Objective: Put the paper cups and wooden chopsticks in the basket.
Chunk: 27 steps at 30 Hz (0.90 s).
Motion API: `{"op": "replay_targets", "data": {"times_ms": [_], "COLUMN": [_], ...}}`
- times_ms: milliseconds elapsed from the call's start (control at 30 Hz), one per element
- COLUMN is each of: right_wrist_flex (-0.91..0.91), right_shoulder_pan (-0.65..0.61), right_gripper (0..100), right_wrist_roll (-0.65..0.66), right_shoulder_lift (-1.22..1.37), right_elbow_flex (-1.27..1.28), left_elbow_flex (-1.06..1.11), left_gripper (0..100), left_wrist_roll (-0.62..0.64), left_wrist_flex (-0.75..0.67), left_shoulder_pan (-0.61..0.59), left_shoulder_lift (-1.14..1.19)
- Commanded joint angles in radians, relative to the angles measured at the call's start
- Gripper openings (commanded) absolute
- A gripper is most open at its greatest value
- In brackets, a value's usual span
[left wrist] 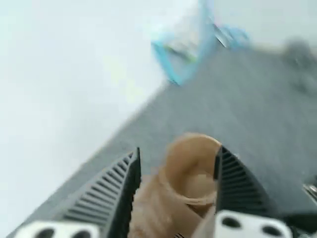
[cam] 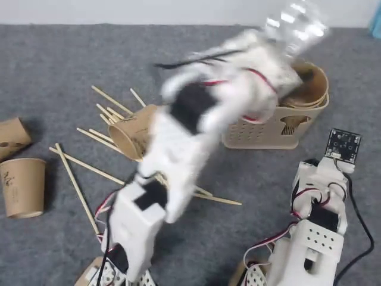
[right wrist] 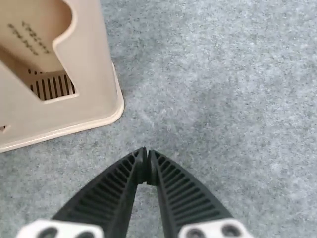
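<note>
My left arm (cam: 178, 143) stretches, blurred, from the front left up over the beige basket (cam: 265, 134). Its gripper (left wrist: 178, 151) has a brown paper cup (left wrist: 190, 173) between its spread fingers, mouth pointing toward the wrist. At the basket's right end, brown cups (cam: 312, 83) lean out over the rim. Another cup (cam: 134, 131) lies on its side among several scattered wooden chopsticks (cam: 89, 167). At the far left two cups lie on their sides. My right gripper (right wrist: 147, 151) is shut and empty over carpet beside the basket's corner (right wrist: 74, 99).
The right arm (cam: 318, 214) rests at the front right, just short of the basket. Grey carpet (cam: 59, 59) covers the whole surface. A blue object (cam: 376, 24) sits at the back right edge by the white wall.
</note>
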Motion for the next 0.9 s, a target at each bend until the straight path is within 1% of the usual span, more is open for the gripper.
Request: {"op": "replay_targets", "data": {"times_ms": [0,33,67,200,300,367,500,600,700,867], "right_wrist_flex": [-0.022,-0.022,-0.021,-0.019,-0.021,-0.021,-0.015,-0.012,0.002,0.005], "right_shoulder_pan": [-0.019,-0.025,-0.028,-0.030,-0.033,-0.033,-0.065,-0.064,-0.064,-0.064], "right_gripper": [1.6,1.6,1.6,1.6,1.6,1.6,1.6,1.6,1.6,1.6], "right_wrist_roll": [0.009,0.009,0.009,0.009,0.017,0.032,0.041,0.043,0.043,0.043], "right_shoulder_lift": [-0.028,-0.028,-0.028,-0.028,-0.028,-0.028,-0.028,-0.028,-0.030,-0.030], "right_elbow_flex": [-0.006,-0.006,-0.006,-0.005,0.002,0.003,0.005,0.005,0.005,0.005], "left_elbow_flex": [-0.093,-0.104,-0.099,0.010,0.196,0.380,0.750,1.003,1.277,1.735], "left_gripper": [23,23,23,18,16,16,16,16,16,16], "left_wrist_roll": [0.069,0.094,0.127,0.341,0.423,0.436,0.436,0.470,0.497,0.500], "left_wrist_flex": [0.126,0.157,0.158,0.157,0.157,0.157,0.147,0.095,-0.020,-0.262], "left_shoulder_pan": [-0.130,-0.172,-0.216,-0.486,-0.654,-0.712,-0.724,-0.729,-0.732,-0.730], "left_shoulder_lift": [-0.127,-0.144,-0.161,-0.250,-0.341,-0.427,-0.641,-0.790,-0.914,-1.071]}}
